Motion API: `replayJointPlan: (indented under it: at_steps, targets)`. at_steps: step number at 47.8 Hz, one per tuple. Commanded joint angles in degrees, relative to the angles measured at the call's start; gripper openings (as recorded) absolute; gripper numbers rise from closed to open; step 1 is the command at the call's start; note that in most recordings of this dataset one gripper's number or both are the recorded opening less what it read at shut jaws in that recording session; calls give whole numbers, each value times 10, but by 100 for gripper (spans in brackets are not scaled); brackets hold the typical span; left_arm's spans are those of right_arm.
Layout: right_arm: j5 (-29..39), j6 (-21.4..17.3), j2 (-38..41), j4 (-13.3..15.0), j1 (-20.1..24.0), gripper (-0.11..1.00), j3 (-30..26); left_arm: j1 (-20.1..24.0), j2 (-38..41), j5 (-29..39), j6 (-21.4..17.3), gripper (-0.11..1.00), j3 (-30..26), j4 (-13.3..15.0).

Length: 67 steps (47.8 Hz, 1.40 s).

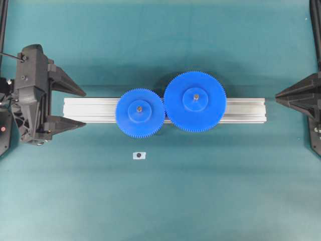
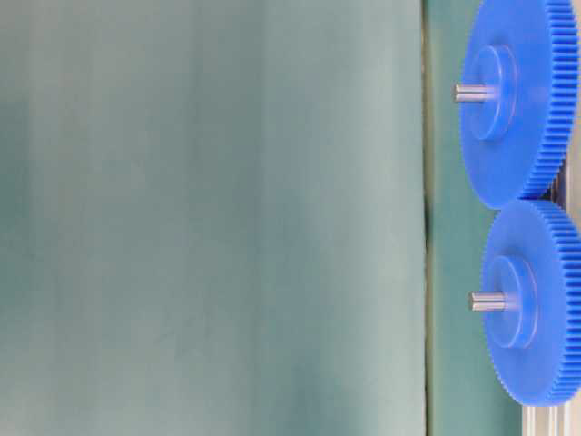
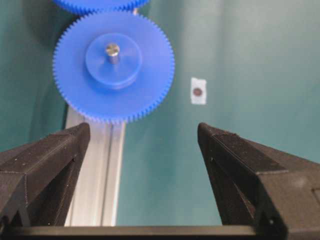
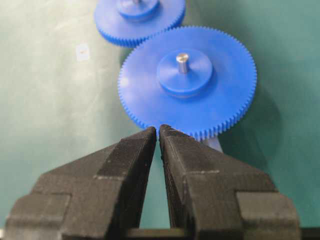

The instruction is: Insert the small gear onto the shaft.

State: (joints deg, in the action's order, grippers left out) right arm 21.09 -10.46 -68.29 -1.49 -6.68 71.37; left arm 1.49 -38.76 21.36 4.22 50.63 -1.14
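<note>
Covering the whole tabletop (image 1: 160, 201) is a matte teal sheet, faintly creased; nothing of the room beyond it shows. A ribbed silver aluminium rail (image 1: 90, 108) lies across the middle. Small gear (image 1: 140, 111), blue plastic, fine-toothed with a raised round hub, sits on the rail with the shaft (image 1: 139, 107), a thin grey metal pin, standing up through its centre hole. Its teeth meet those of the larger blue gear (image 1: 195, 102) just beside it. A small white tag (image 1: 139, 155) with a dark dot lies on the sheet near the small gear. Left gripper (image 1: 84, 108): black textured fingers spread wide, empty, apart from the rail end. Right gripper (image 4: 158, 131): fingers pressed together, holding nothing.
</note>
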Motion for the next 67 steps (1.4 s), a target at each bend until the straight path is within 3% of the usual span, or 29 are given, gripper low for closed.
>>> replayJointPlan:
  at_steps: [1, 67]
  targets:
    - [-5, -4, 4, 1, -2, 27, -6, -3, -2, -4, 1, 86, -7, -1]
    - [-5, -4, 5, 1, -2, 27, 0, -4, -3, -3, 1, 86, 4, -1]
